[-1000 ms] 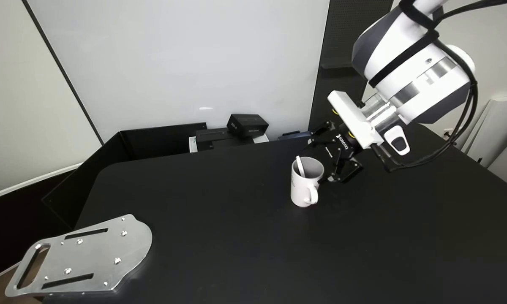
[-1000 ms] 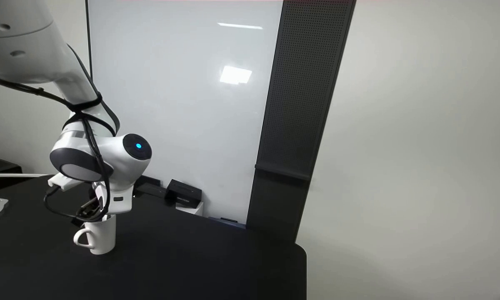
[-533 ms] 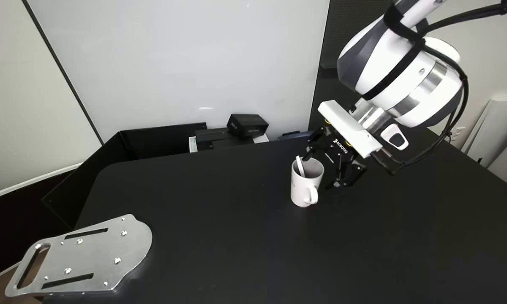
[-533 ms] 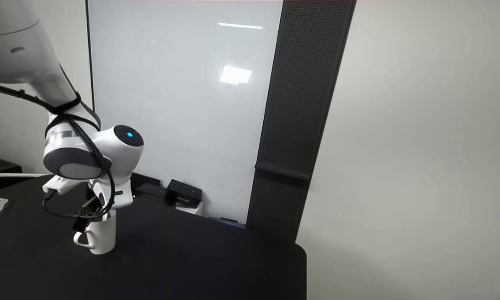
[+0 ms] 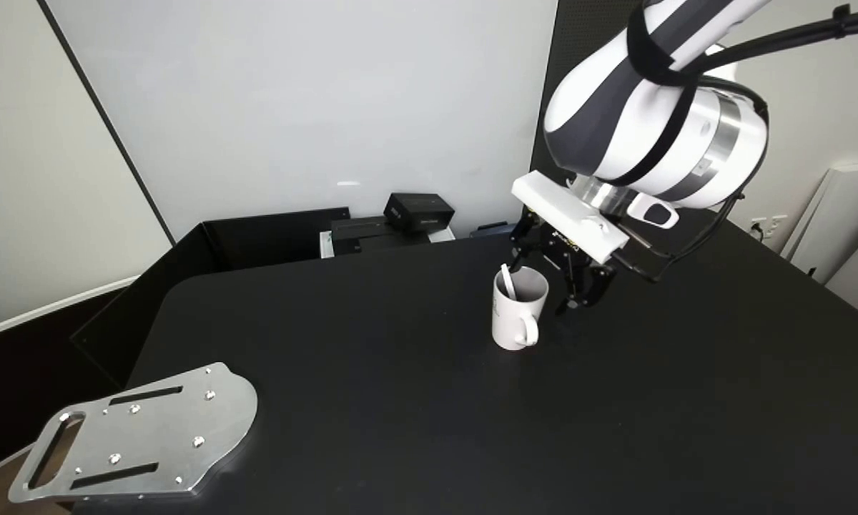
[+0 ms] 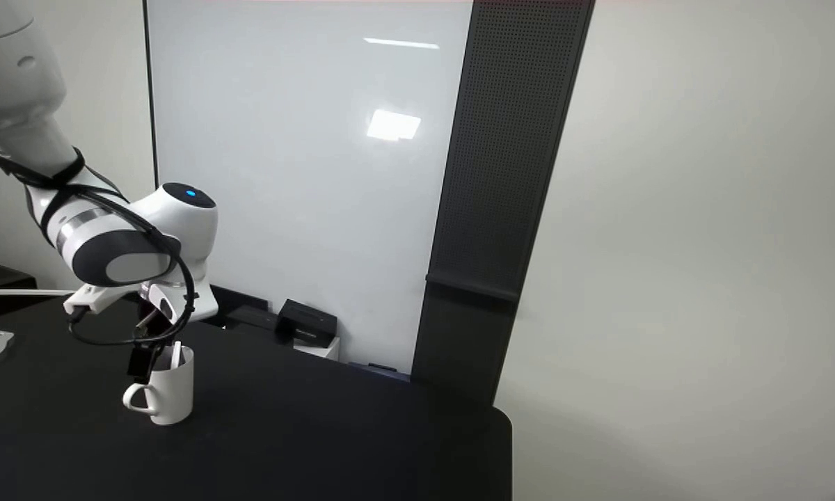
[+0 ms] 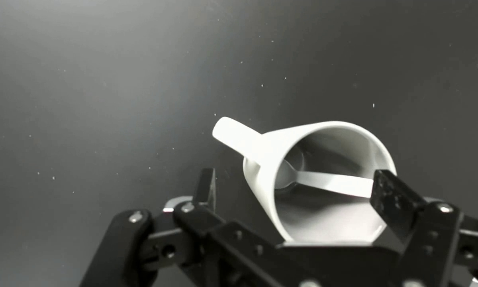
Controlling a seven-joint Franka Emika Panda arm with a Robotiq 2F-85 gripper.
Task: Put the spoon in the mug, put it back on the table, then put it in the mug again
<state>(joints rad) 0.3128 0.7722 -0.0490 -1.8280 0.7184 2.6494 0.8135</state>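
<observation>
The white mug [image 5: 509, 325] stands upright on the black table [image 5: 372, 400]; it also shows in an exterior view [image 6: 174, 395] and in the wrist view [image 7: 263, 171]. The white spoon [image 7: 330, 183] leans inside the mug, bowl down, its handle end sticking up at the rim, seen also in both exterior views [image 5: 508, 282] [image 6: 176, 355]. My gripper [image 7: 295, 189] is open and tilted over the mug. In the wrist view the right finger [image 7: 394, 197] covers the tip of the spoon's handle; contact cannot be told. The left finger [image 7: 204, 189] is outside the mug, by its handle.
A grey metal plate with holes [image 5: 164, 429] lies at the table's corner. Black boxes [image 5: 418, 213] stand behind the table's far edge, before a white board [image 5: 314, 107]. The cable [image 6: 188, 292] hangs in a loop beside the wrist.
The wrist has tilted so my gripper points more steeply down, and it has shifted slightly left in an exterior view. The mug and spoon have not moved.
</observation>
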